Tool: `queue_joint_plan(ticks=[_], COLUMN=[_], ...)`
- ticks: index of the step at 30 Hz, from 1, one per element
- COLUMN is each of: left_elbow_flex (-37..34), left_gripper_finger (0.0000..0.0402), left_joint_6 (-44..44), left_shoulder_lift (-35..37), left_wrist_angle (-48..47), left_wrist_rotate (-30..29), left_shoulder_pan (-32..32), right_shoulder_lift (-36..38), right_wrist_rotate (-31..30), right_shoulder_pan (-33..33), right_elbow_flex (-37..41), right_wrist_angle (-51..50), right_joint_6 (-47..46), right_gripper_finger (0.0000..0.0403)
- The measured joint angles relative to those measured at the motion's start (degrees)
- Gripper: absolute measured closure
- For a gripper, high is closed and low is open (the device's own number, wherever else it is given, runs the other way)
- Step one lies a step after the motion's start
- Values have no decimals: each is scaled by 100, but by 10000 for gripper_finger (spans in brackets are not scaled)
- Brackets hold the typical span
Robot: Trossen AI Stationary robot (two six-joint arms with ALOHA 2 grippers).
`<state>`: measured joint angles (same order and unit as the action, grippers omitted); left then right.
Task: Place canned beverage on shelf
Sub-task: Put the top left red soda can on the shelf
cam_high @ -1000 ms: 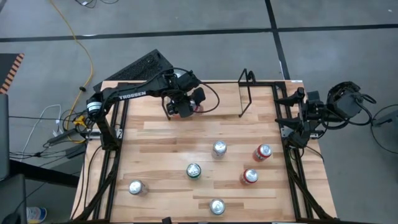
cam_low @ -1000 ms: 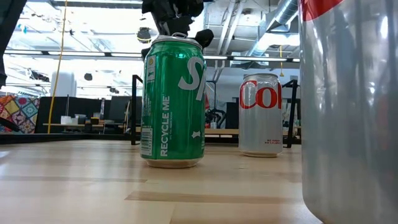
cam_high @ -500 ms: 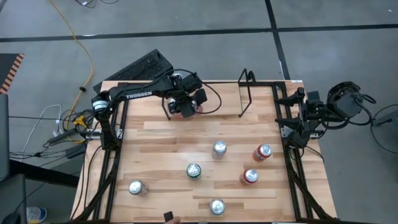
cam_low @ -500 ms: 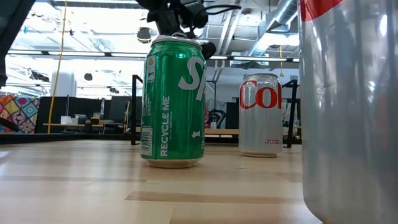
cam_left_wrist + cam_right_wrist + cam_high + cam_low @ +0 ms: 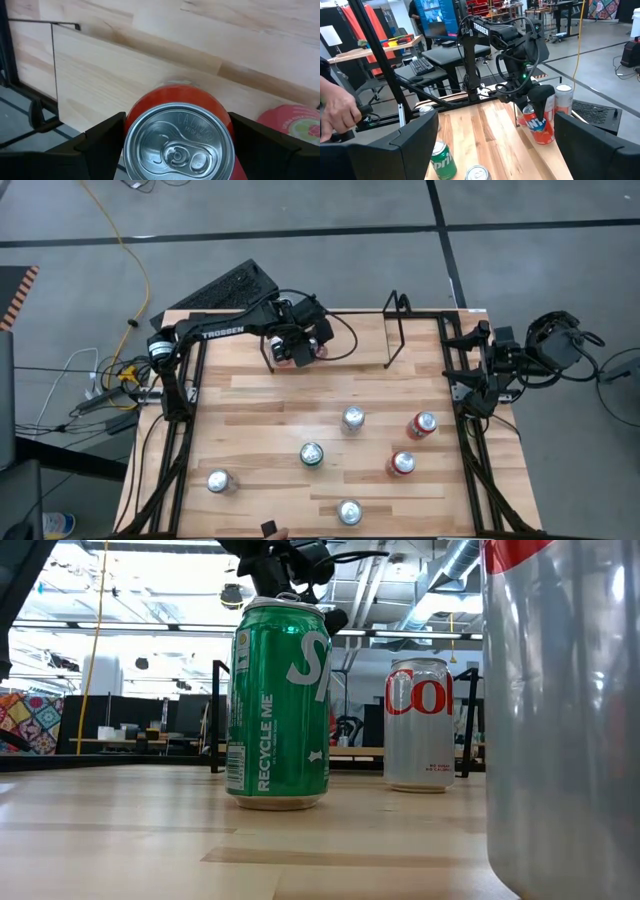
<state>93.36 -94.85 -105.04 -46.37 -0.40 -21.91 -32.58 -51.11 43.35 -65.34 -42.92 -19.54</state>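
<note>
One red can (image 5: 177,130) sits between the fingers of the left gripper (image 5: 297,352) at the far left of the table (image 5: 260,400), tilted, its base low over the light wood floor of the shelf (image 5: 395,330). The left wrist view looks straight down onto its silver lid, with a dark finger flanking each side; jaws partly apart, and I cannot tell if the pads press the can. A second can (image 5: 563,98), silver-topped, stands just beside it on the same floor. From above, only the shelf's right looped wire end shows clearly; the arm covers the other end.

Six more cans stand on the near half of the table: a green one (image 5: 312,454) at centre, two red-marked ones (image 5: 421,425) to the right, silver ones (image 5: 352,418) between and nearer.

Right gripper (image 5: 478,392) waits at the right table edge, jaws wide apart, empty. A person's hand (image 5: 337,112) shows beyond the table.
</note>
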Motion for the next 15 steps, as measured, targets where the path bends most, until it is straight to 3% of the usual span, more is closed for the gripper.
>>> queue_joint_plan(ticks=[7,15], left_elbow_flex=[2,9], left_gripper_finger=[85,54], left_joint_6=[147,566], left_shoulder_lift=[7,40], left_wrist_angle=[166,353], left_wrist_rotate=[2,-159], left_shoulder_pan=[0,15], right_shoulder_lift=[0,0], right_wrist_rotate=[0,0], right_shoulder_pan=[0,0], right_elbow_flex=[0,0], right_wrist_angle=[-6,-15], right_joint_6=[56,71], right_gripper_finger=[33,33])
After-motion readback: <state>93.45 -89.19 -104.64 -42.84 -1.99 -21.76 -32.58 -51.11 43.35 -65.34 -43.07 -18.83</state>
